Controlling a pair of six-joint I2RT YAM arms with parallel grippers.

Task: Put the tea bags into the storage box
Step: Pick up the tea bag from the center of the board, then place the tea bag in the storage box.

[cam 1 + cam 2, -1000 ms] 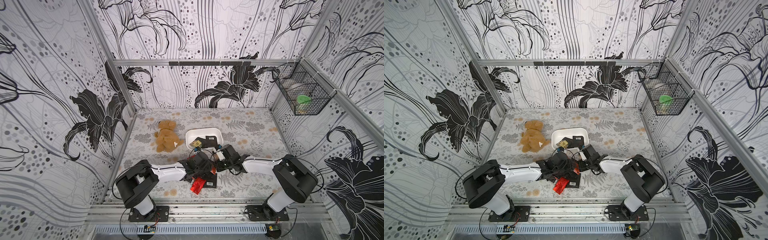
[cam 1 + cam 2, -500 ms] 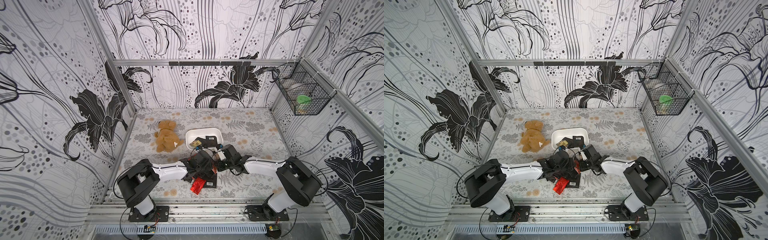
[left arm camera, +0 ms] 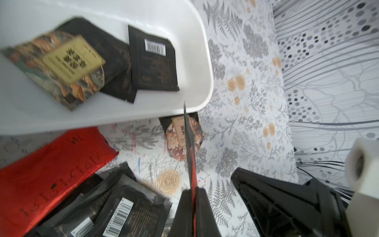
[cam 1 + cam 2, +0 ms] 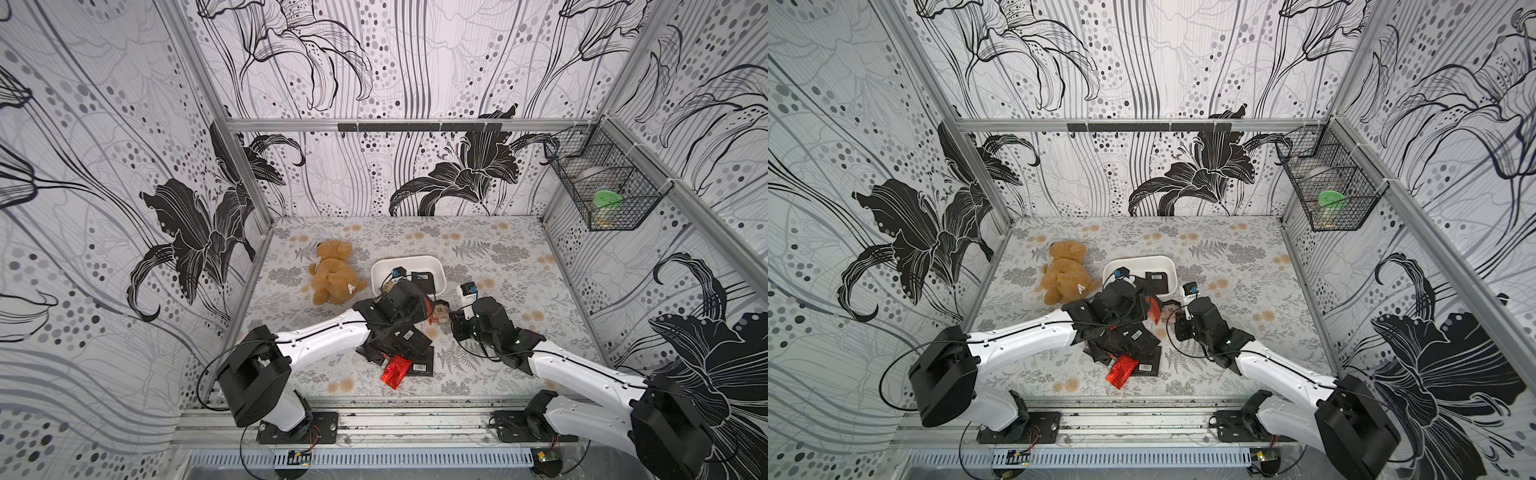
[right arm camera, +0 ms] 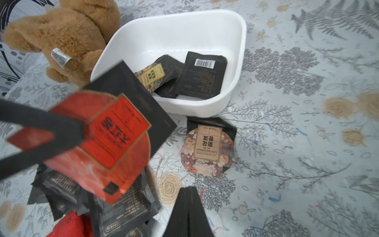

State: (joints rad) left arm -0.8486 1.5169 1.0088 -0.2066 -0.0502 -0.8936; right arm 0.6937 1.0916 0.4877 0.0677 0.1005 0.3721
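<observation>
The white storage box (image 4: 382, 274) (image 4: 1138, 262) (image 5: 242, 41) (image 3: 207, 82) sits mid-table and holds a few tea bags (image 5: 202, 76) (image 3: 153, 63). My left gripper (image 3: 191, 189) (image 4: 424, 309) is shut on a black tea bag with a red label (image 5: 121, 127) (image 3: 189, 147), held edge-up just short of the box's near wall. A pile of black sachets (image 4: 405, 338) (image 4: 1133, 340) and a red foil one (image 4: 397, 370) lie under the left arm. My right gripper (image 5: 187, 187) (image 4: 453, 326) is shut and empty, above the mat near a tan-labelled sachet (image 5: 208, 146) (image 4: 441, 309).
A brown teddy bear (image 4: 332, 274) (image 4: 1065, 272) (image 5: 61, 39) lies left of the box, touching or almost touching it. A black wire basket (image 4: 602, 195) (image 4: 1329, 195) hangs on the right wall with a green-lidded item inside. Patterned walls enclose the table on three sides.
The left gripper has closed on the red-labelled sachet and lifted it from the pile toward the box. The right gripper has drawn back a little to the right.
</observation>
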